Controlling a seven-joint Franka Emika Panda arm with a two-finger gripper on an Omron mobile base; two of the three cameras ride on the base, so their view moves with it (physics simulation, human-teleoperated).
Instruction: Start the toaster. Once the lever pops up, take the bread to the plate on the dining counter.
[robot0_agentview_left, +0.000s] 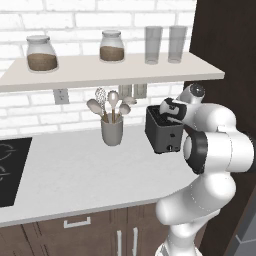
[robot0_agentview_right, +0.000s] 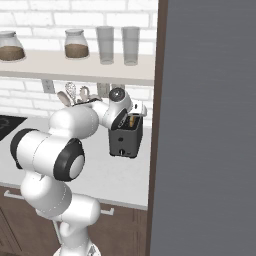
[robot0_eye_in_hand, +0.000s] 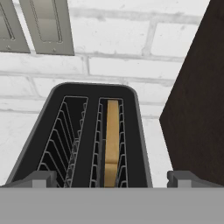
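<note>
Gripper (robot0_eye_in_hand: 112, 178) wide open, empty, over toaster (robot0_agentview_left: 162, 131) at worktop's rt end. Bread (robot0_eye_in_hand: 112, 142) upright in rt slot. Dark panel (robot0_eye_in_hand: 197, 96) just beside; utensil cup (robot0_agentview_left: 112, 131) to left.

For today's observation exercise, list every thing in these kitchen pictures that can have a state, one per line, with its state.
toaster: upright on the worktop, one slot loaded, the other empty
bread: standing on edge in the toaster's right-hand slot, as the hand view shows it
hand: open, above the toaster, holding nothing
jars: lidded, part full of brown stuff
glasses: upright, empty
utensil cup: upright, holding utensils
</note>
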